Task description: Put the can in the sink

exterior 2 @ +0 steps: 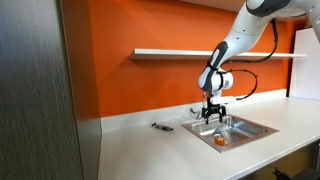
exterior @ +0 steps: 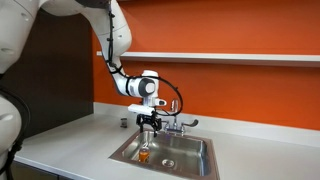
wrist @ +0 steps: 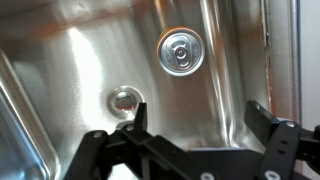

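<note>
The small orange can (exterior: 145, 154) stands upright inside the stainless steel sink (exterior: 195, 148), near its left wall. It also shows in an exterior view (exterior 2: 219, 141), and from above in the wrist view (wrist: 181, 52) as a silvery round top. My gripper (exterior: 149, 125) hangs above the basin, over the can, with a clear gap between them; it also shows in an exterior view (exterior 2: 212, 114). In the wrist view the gripper (wrist: 198, 118) is open and empty, its two dark fingers spread apart. The round drain (wrist: 125, 99) lies beside the can.
A chrome faucet (exterior: 176, 122) with two handles stands behind the basin. A tiny dark object (exterior 2: 161, 127) lies on the white counter (exterior 2: 150, 150) beside the sink. An orange wall with a white shelf (exterior 2: 180, 52) is behind.
</note>
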